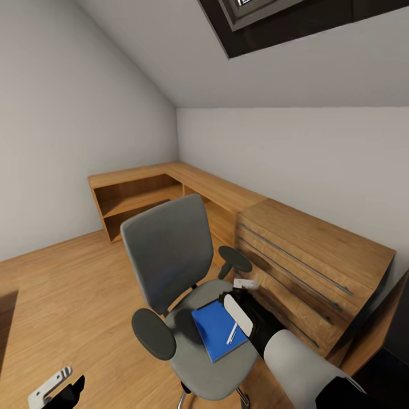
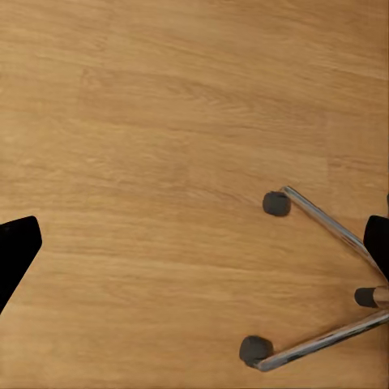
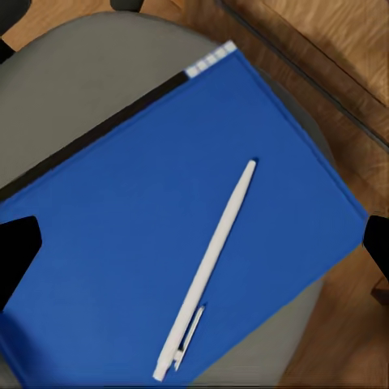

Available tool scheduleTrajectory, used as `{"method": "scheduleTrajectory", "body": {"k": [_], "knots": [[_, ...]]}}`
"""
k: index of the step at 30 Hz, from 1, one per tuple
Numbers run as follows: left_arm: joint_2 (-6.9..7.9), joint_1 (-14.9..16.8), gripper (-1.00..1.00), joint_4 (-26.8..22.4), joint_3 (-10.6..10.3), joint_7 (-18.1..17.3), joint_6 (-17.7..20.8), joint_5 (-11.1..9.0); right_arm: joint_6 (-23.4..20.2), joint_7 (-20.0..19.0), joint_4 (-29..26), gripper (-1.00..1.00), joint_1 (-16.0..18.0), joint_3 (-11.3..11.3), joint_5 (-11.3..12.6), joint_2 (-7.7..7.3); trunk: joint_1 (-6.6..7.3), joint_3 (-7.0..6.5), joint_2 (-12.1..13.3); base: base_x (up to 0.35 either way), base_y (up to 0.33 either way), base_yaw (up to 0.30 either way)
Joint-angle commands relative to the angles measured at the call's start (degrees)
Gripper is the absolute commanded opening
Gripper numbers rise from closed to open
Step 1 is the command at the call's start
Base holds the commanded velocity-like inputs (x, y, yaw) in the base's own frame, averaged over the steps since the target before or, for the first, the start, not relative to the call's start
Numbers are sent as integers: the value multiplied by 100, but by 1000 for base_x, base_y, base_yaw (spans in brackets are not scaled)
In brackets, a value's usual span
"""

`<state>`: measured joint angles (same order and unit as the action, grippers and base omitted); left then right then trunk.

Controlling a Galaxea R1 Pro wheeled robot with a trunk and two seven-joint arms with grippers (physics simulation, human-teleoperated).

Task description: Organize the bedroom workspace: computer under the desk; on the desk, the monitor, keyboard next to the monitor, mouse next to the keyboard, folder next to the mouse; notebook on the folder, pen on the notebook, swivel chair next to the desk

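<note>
The grey swivel chair (image 1: 165, 255) stands on the wood floor with its seat (image 3: 73, 73) facing me. A bright-blue folder (image 1: 213, 329) (image 3: 121, 243) lies flat on the seat, and a slim white pen (image 1: 232, 333) (image 3: 212, 259) rests diagonally on it. My right gripper (image 1: 241, 301) (image 3: 194, 243) hovers open just above the folder and pen, fingers spread to either side and touching neither. My left gripper (image 1: 57, 389) (image 2: 194, 243) hangs open low over the bare floor beside the chair's chrome base (image 2: 324, 227). The notebook, keyboard, mouse, monitor and computer are out of view.
A light-wood chest of drawers (image 1: 307, 267) with long bar handles stands close behind the chair on the right. A low wooden shelf unit (image 1: 147, 193) runs into the corner. A dark surface (image 1: 392, 346) cuts the lower right edge. Open floor (image 1: 57, 284) lies to the left.
</note>
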<state>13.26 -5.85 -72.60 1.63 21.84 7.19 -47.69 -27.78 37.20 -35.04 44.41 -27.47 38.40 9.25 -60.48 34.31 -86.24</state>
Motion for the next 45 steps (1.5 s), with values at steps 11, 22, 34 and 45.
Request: {"method": "scheduleTrajectory", "body": {"k": [11, 22, 34, 45], "knots": [[1, -4, 100, -16, 4, 30, 19, -38, -160, 42, 10, 100, 6, -33, 765, -11, -243, 203, -446, 0, 0, 0], [-5, -4, 100, -9, 4, 32, 19, -31, -168, 19, 7, 100, 10, -15, 1545, -55, -462, 382, -847, 0, 0, 0], [-58, -16, 100, -17, 0, 37, 2, -5, -63, -14, 61, 100, -5, -85, 1689, -29, -462, 382, -847, 0, 0, 0], [-181, -21, 100, -59, 11, 39, -7, 13, -100, -75, 34, 100, -96, -108, 1681, -151, -462, 382, -847, 0, 0, 0]]}}
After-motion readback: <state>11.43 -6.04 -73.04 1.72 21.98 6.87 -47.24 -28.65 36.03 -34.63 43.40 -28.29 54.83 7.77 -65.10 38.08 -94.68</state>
